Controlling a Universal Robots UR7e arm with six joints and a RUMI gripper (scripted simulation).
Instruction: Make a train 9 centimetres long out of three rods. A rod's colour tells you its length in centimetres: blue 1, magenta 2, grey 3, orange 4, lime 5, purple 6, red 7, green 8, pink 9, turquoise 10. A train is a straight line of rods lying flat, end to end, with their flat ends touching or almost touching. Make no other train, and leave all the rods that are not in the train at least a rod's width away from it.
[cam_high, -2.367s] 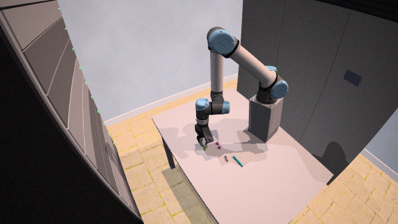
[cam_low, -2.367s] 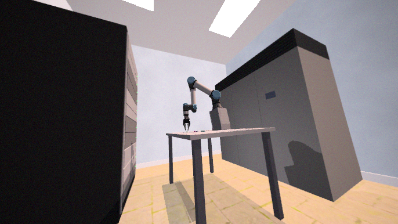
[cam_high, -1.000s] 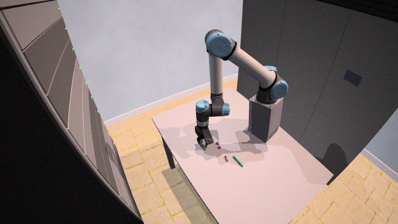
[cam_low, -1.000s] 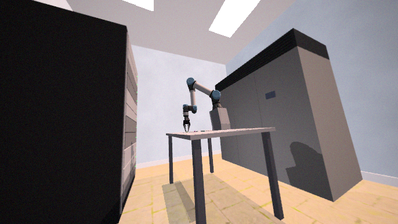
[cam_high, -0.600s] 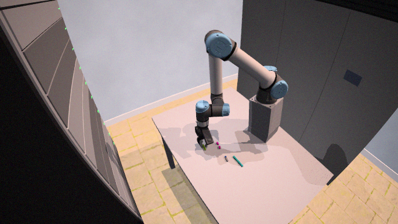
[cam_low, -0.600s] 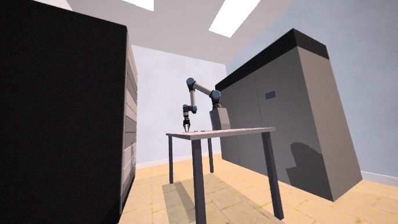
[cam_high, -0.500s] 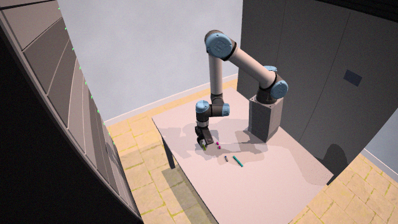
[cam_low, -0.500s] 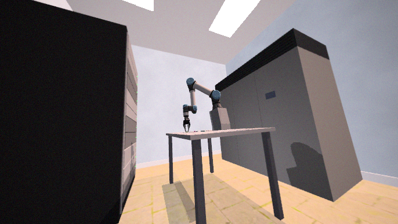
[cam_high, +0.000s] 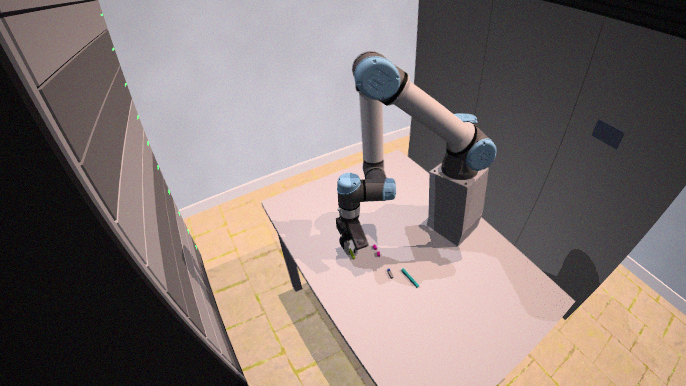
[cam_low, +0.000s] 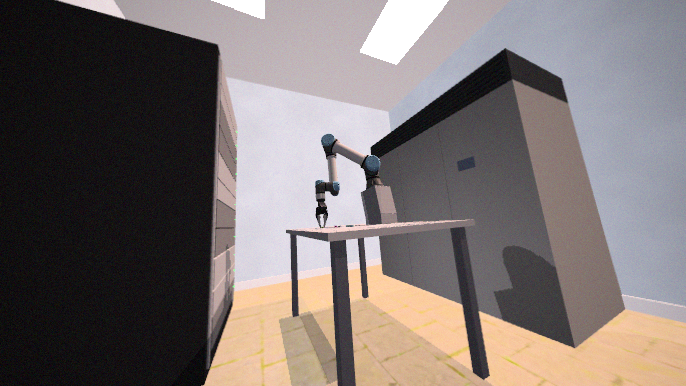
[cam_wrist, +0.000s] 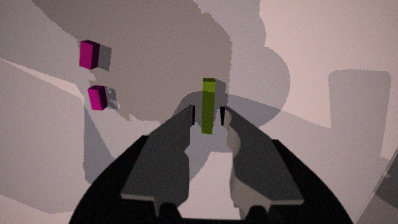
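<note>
My gripper (cam_high: 351, 251) (cam_low: 322, 226) (cam_wrist: 207, 107) points down low over the table, its fingers a little apart. A lime rod (cam_high: 353, 254) (cam_wrist: 208, 100) lies between and ahead of the fingertips, with a narrow gap on each side in the wrist view. Two magenta rods, one (cam_high: 375, 247) (cam_wrist: 89, 55) and another (cam_high: 378, 254) (cam_wrist: 97, 97), lie to the left in the wrist view, apart from each other. In the top view a small grey rod (cam_high: 390, 274) has blue at its upper end; whether that is a separate rod is too small to tell.
A long turquoise rod (cam_high: 410, 278) lies beside the small grey rod, toward the robot's base side. The arm's grey pedestal (cam_high: 455, 205) stands at the table's far right edge. The table's (cam_high: 425, 335) left edge runs near the gripper.
</note>
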